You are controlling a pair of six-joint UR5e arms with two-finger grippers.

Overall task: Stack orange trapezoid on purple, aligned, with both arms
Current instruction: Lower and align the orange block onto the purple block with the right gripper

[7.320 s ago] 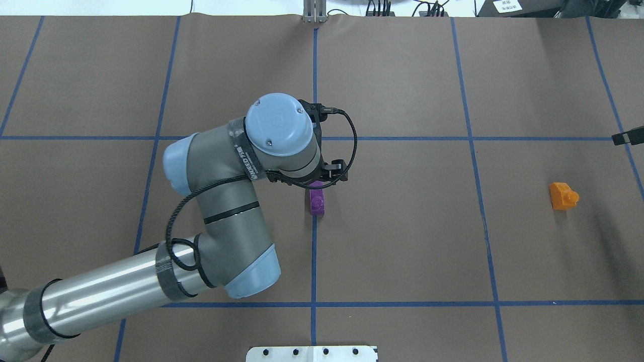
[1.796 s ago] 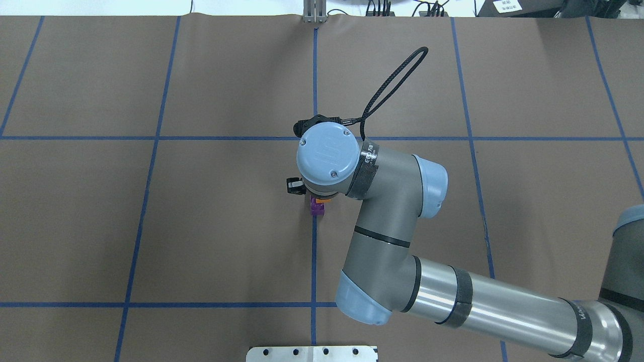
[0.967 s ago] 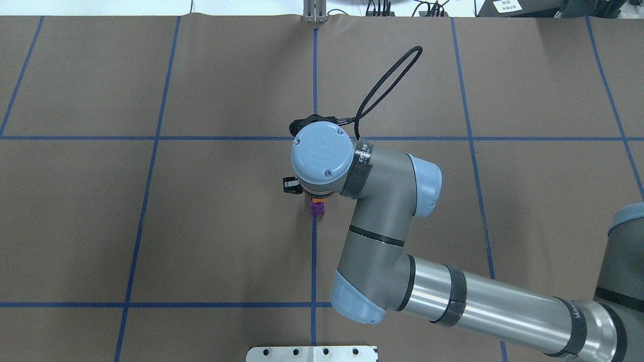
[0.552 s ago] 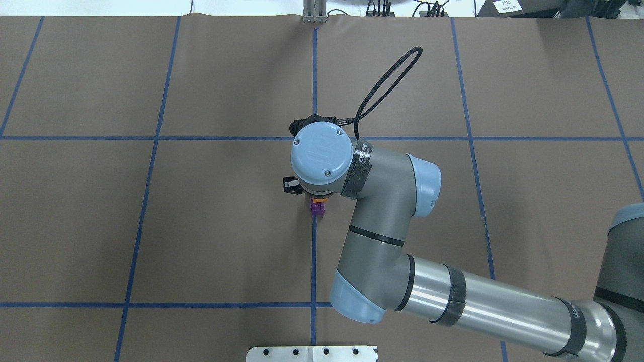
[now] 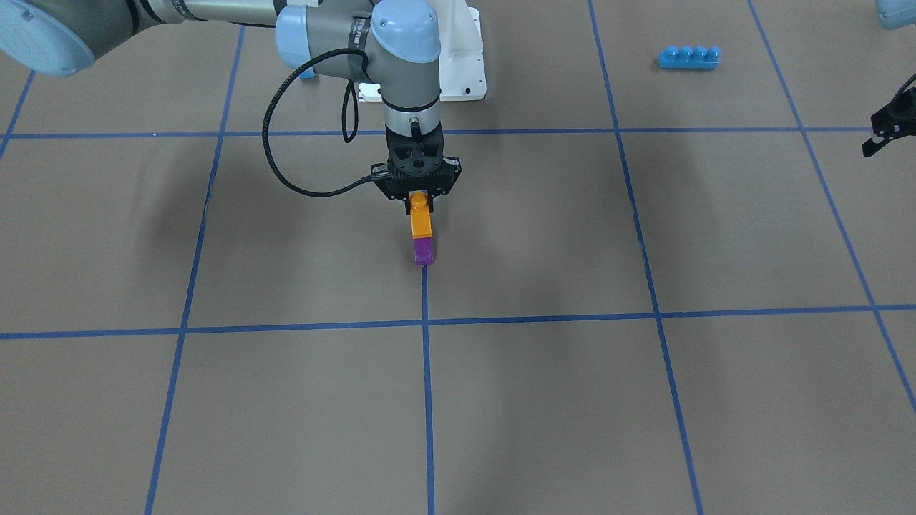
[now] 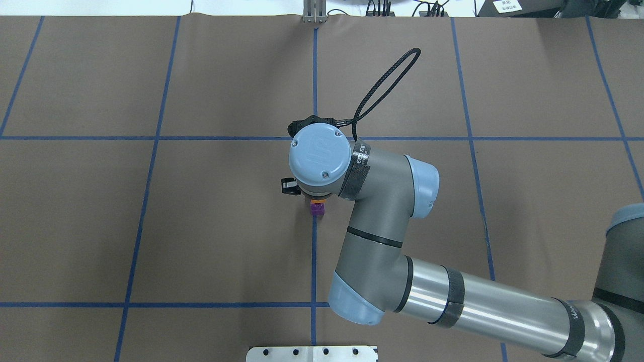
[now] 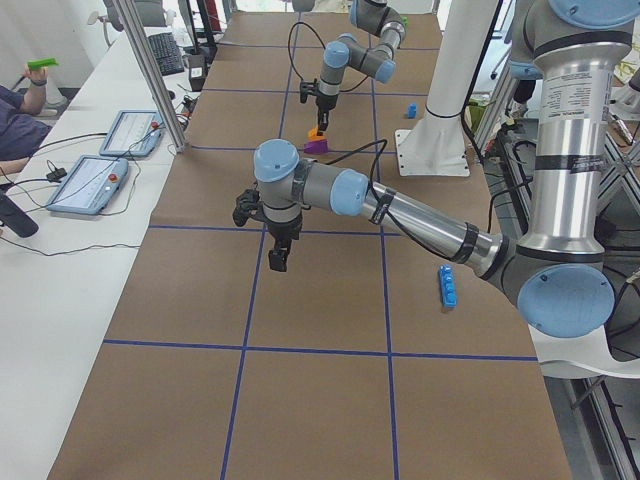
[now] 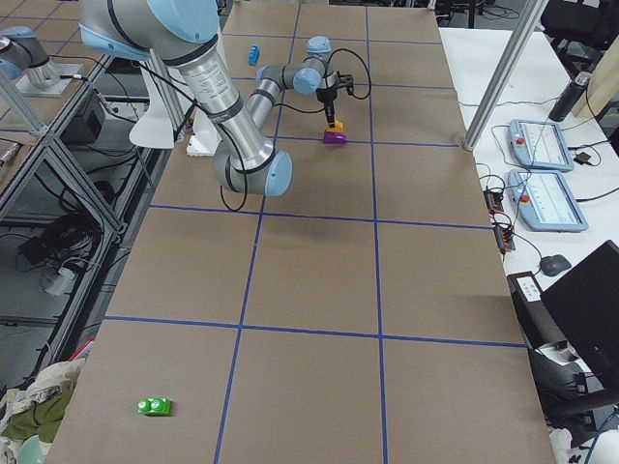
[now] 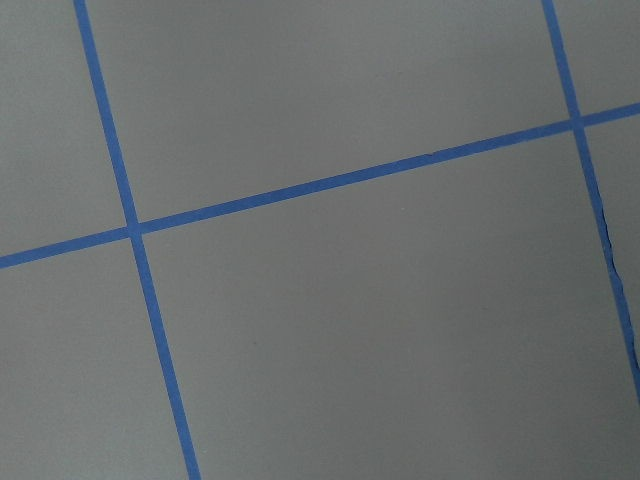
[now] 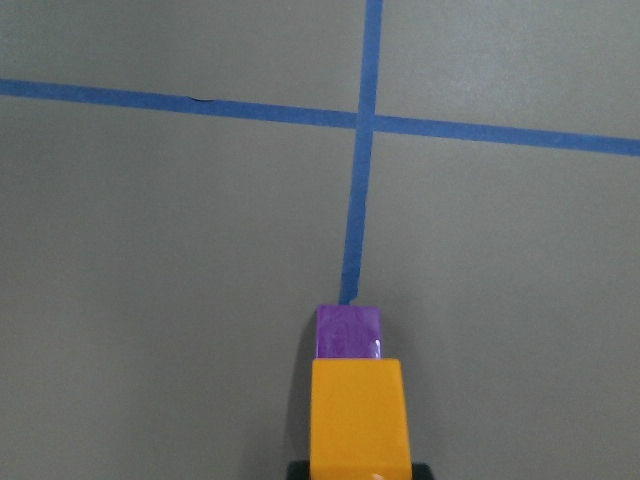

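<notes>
The orange trapezoid (image 5: 421, 223) sits directly on the purple block (image 5: 424, 252) at the table's middle, on a blue tape line. In the right wrist view the orange block (image 10: 360, 415) covers most of the purple one (image 10: 348, 332), their sides in line. My right gripper (image 5: 420, 200) is shut on the orange block's top from above. In the overhead view the wrist hides most of the stack, and only slivers of orange (image 6: 317, 202) and purple (image 6: 317, 210) show. My left gripper (image 5: 886, 129) hangs off to the side, empty, and its jaws stand wide open.
A long blue four-stud brick (image 5: 688, 57) lies near the robot's base on its left side. The white pedestal (image 5: 461, 50) stands behind the stack. A small blue block (image 8: 253, 53) lies near it. A green toy (image 8: 154, 406) lies far off at the table's right end.
Earlier my left arm stood over the purple block and the orange one lay far right. Now my right arm holds the orange one on the purple. In the last second it barely shifted left.
</notes>
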